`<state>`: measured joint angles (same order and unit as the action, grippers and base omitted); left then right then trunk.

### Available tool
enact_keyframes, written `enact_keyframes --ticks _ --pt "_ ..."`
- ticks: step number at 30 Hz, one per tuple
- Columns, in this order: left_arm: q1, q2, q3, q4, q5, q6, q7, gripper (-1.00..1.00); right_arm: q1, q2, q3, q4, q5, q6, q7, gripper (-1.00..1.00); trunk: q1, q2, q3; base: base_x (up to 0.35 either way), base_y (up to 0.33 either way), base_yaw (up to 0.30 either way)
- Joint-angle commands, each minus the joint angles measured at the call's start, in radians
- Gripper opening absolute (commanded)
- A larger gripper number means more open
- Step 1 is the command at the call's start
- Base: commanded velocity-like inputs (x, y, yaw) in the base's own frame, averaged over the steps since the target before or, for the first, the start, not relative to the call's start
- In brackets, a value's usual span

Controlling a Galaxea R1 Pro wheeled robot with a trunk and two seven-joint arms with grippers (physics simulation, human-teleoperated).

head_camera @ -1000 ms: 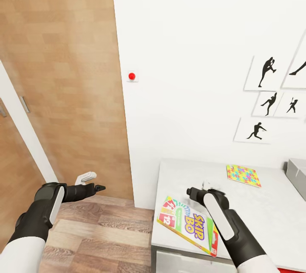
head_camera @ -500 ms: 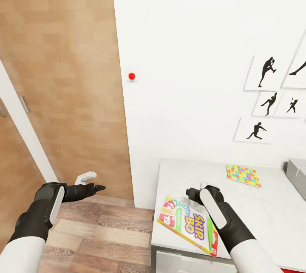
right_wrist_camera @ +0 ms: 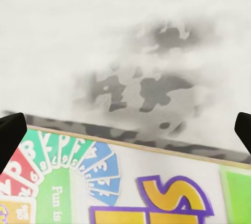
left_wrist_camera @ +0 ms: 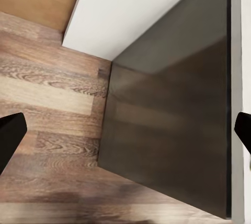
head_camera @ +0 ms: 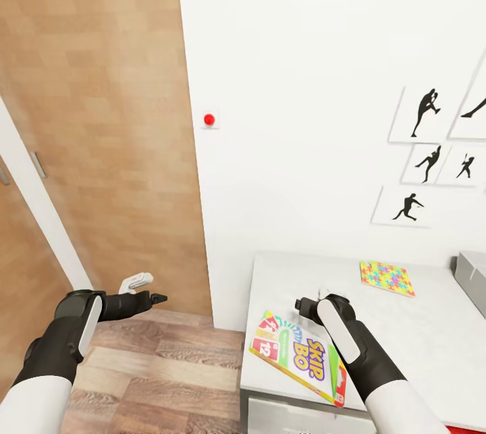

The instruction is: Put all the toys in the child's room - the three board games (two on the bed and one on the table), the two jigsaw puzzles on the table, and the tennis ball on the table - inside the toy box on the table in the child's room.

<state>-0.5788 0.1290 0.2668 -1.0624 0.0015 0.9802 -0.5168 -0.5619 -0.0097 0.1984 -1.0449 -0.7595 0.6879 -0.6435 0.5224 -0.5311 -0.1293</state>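
My right claw (head_camera: 312, 304) hangs just over the far end of the flat green-edged board game box with white and red card print (head_camera: 299, 355); in the right wrist view its two dark fingertips (right_wrist_camera: 11, 132) sit at the picture's opposite edges, so it's spread wide and holding nothing; the same view has the box's printed lid (right_wrist_camera: 130, 187) close below, with its far edge running across the line between the fingers and bare pale table top (right_wrist_camera: 125, 36) beyond it.

Judging from the head view, the box lies flat on the near-left corner of the long pale grey-white table (head_camera: 418, 326), long axis running diagonally from the claw back toward my trunk; its near long edge seems to sit at or slightly past the table's front rim, can't tell which.

My left claw (head_camera: 143, 291) is out over the wood-plank floor (head_camera: 162, 366), well apart from the table; fingertips (left_wrist_camera: 10, 135) set far apart in the left wrist view, empty; right arm is clearly the nearer one for this box.

Farther along the table: thin squarish jigsaw puzzle sheet in yellow, blue, red and green (head_camera: 387, 278) lying flat near the white wall; the light-grey toy box (head_camera: 470, 277) shows as a corner at the right edge, past the puzzle; the carry from claw to toy box would go rightward along the table.
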Motion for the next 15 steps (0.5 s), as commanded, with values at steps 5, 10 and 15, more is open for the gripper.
enact_keyframes --ticks 5,10,15 --pt "-0.001 0.0 0.002 -0.001 0.0 0.006 -0.003 1.0 -0.001 -0.002 -0.001 0.0 -0.012 0.001 -0.01 1.0 0.0 -0.002 -0.01 0.0 0.0 0.0" --pt "-0.001 -0.001 0.002 -0.001 0.0 0.006 -0.003 1.0 -0.001 -0.002 -0.004 0.0 -0.014 0.003 -0.01 1.0 0.0 -0.002 -0.018 0.0 0.0 0.0" --pt "-0.001 -0.001 0.002 -0.001 0.0 0.006 -0.003 1.0 -0.001 -0.002 -0.005 0.0 -0.014 0.001 -0.011 1.0 0.0 -0.002 -0.026 0.0 0.0 0.0"
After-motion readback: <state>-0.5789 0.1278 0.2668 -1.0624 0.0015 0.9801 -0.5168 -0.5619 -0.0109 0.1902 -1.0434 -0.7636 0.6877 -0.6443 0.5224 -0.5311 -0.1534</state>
